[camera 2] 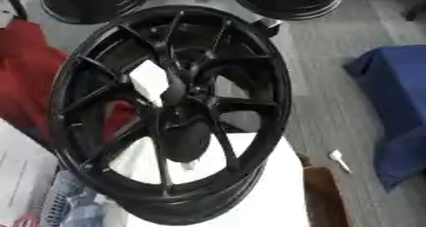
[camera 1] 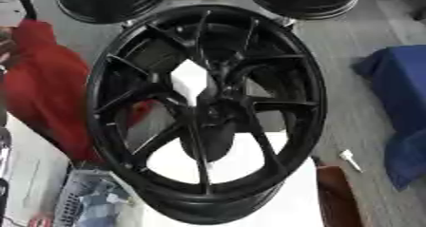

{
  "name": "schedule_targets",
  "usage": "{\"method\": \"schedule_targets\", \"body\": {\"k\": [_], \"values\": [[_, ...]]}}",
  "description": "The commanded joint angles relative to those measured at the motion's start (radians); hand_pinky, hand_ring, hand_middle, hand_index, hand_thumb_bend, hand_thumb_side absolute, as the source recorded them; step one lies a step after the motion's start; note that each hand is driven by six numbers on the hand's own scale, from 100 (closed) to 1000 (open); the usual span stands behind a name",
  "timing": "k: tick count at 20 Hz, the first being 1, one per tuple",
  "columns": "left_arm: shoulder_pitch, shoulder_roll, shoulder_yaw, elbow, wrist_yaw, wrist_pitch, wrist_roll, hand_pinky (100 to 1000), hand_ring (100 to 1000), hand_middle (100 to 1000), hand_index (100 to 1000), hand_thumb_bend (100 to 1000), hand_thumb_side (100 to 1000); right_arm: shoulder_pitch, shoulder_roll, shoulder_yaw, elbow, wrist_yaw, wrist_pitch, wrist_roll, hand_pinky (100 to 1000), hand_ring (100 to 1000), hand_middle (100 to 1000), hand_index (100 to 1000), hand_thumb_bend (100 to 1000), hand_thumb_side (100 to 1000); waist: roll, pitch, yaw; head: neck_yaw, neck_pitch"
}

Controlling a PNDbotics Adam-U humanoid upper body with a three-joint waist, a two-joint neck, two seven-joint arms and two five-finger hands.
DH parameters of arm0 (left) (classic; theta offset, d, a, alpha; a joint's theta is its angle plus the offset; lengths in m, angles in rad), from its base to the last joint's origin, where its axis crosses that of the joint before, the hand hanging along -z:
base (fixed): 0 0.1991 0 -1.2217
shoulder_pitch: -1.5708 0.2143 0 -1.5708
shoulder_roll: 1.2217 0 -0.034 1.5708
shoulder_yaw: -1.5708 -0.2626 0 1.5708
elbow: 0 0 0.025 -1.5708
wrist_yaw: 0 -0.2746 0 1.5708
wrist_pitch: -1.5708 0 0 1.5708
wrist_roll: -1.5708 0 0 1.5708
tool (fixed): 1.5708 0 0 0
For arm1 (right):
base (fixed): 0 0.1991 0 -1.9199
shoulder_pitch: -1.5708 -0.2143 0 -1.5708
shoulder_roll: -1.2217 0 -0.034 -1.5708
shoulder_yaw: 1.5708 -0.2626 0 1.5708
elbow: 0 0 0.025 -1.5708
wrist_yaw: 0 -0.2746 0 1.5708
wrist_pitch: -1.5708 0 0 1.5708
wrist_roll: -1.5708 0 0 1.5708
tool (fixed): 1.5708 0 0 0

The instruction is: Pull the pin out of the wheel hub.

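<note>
Black and glossy, the wheel hub (camera 1: 208, 112) fills most of both views, standing tilted on its rim with its open face toward the camera and its thin spokes running from the outer ring to the centre. Its lower rim rests on a white worktop (camera 1: 299, 207), which also shows as white patches through the gaps between the lower spokes. At the centre of the spokes a dark rounded shape (camera 2: 179, 140) hangs down behind or through the hub; whether this is a robot hand or part of the wheel cannot be told, and no hand is plainly seen in either view, so neither the left nor the right hand's fingers can be described. The pin cannot be made out with any certainty at the hub's centre. A white, faceted shape shows in front of the spokes near the centre, but whether it is part of the pin cannot be told. Behind the hub, at the far edge, stand two more black wheels (camera 1: 112, 0) side by side. A red cloth (camera 1: 46, 88) lies to the left of the hub, a blue cloth (camera 1: 399, 102) well to the right on the grey floor (camera 1: 349, 41), and a small white object (camera 1: 350, 159) lies on the floor near the blue cloth.
</note>
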Motion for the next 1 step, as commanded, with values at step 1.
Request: {"method": "schedule_targets", "body": {"k": [1], "values": [[-0.017, 0.010, -0.001, -0.026, -0.001, -0.003, -0.003, 830, 817, 724, 839, 330, 738, -0.038, 0.012, 0.015, -0.024, -0.062, 0.024, 0.010, 865, 688, 720, 807, 100, 621, 0.000, -0.010, 0.003, -0.003, -0.002]]}}
